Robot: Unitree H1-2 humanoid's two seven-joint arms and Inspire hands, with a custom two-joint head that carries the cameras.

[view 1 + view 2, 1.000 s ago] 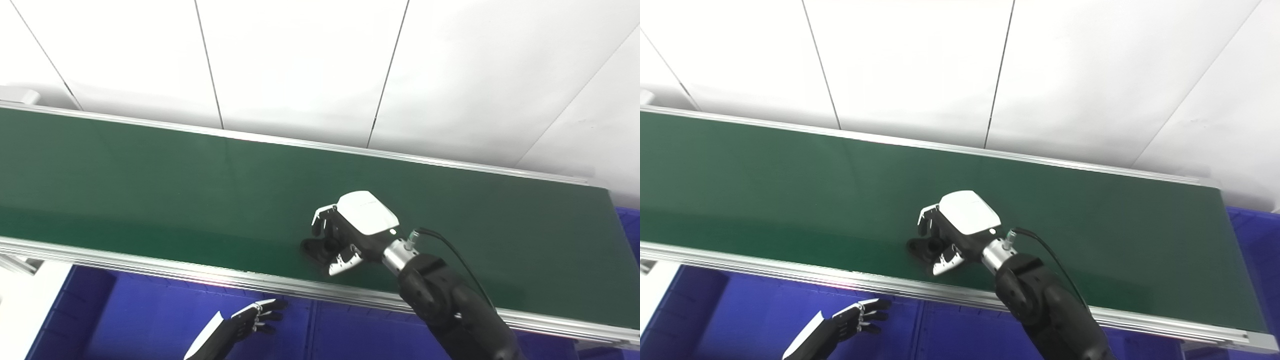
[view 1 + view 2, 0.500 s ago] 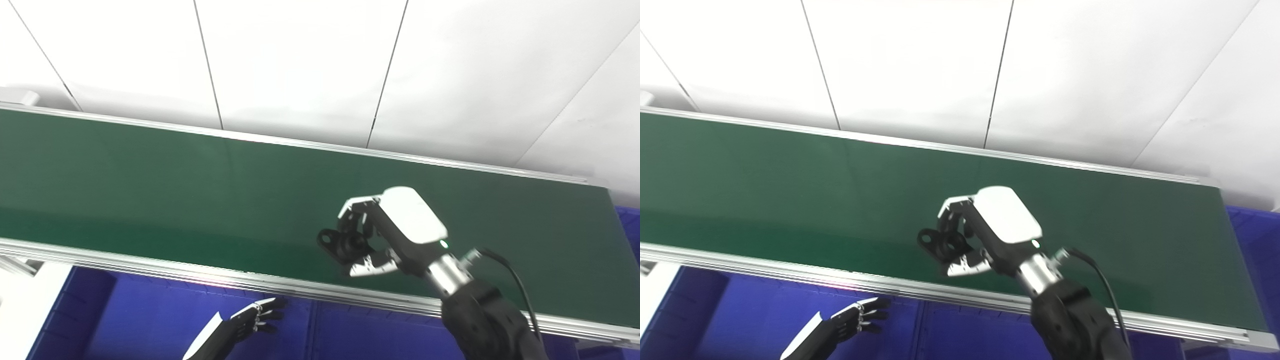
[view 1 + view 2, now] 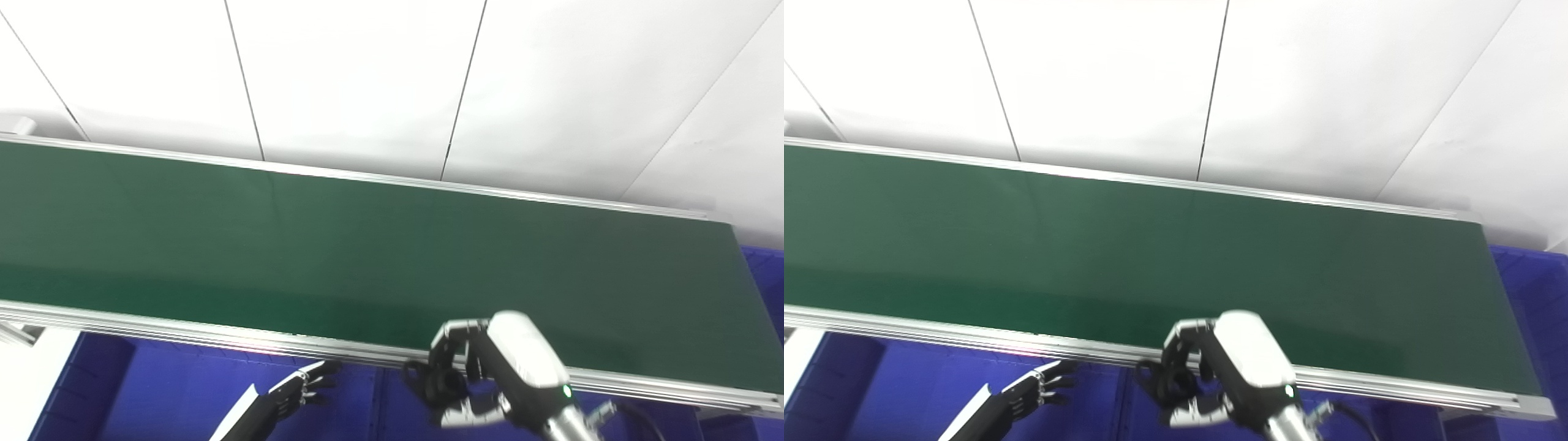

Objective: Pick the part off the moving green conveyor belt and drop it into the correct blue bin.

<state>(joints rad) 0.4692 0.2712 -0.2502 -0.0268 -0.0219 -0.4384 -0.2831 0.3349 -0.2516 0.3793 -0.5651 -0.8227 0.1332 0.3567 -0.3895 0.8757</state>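
My right hand (image 3: pixel 490 373) is shut on a small black part (image 3: pixel 432 383) with round holes. It holds the part off the green conveyor belt (image 3: pixel 306 245), just past the belt's near metal rail and above the blue bins (image 3: pixel 171 392). The hand and part also show in the right eye view (image 3: pixel 1231 373). My left hand (image 3: pixel 294 392) is open and empty, low over the blue bin at the bottom left. The belt surface carries nothing.
A blue divider (image 3: pixel 378 404) between two bins runs just left of the held part. Another blue bin (image 3: pixel 1534 306) sits past the belt's right end. A white panelled wall (image 3: pixel 367 79) stands behind the belt. The near rail (image 3: pixel 184 331) edges the belt.
My right hand has lifted the black part from the belt and pulled it back toward me, over the near rail to above the bins. The camera has tilted slightly. The left hand has hardly moved.
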